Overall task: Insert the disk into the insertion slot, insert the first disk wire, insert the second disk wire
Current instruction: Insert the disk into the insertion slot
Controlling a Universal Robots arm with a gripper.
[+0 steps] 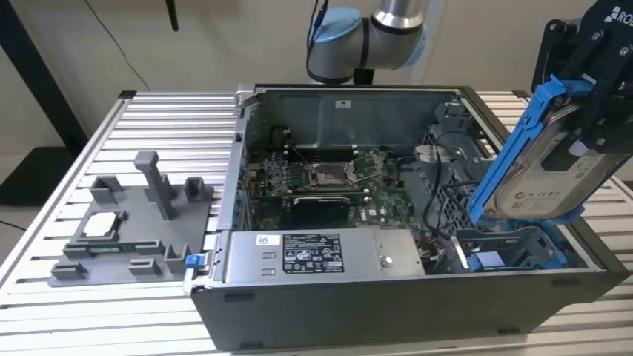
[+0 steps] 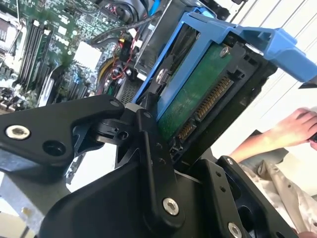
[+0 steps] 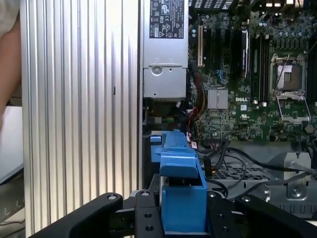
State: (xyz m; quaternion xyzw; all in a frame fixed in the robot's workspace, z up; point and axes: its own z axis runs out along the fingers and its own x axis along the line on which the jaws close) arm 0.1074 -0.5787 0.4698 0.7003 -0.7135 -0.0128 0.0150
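We've got one silver ribbed aluminium table (image 1: 148,111), built of long parallel slats, carrying everything. A dark grey metal computer case (image 1: 396,315) lies flat on it, side panel off and open face up. A light grey plastic fixture block with upright posts (image 1: 129,230) sits on the slats just beside the case, on the exterior view's left of it. A small blue plastic piece (image 1: 194,260) sits in the gap between them; we can't tell if it touches the table. In the first wrist view the slats run parallel to the case wall.

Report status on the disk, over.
Gripper shut on the disk. Disk tilted over the slot, not seated. Black cables close beside the slot.
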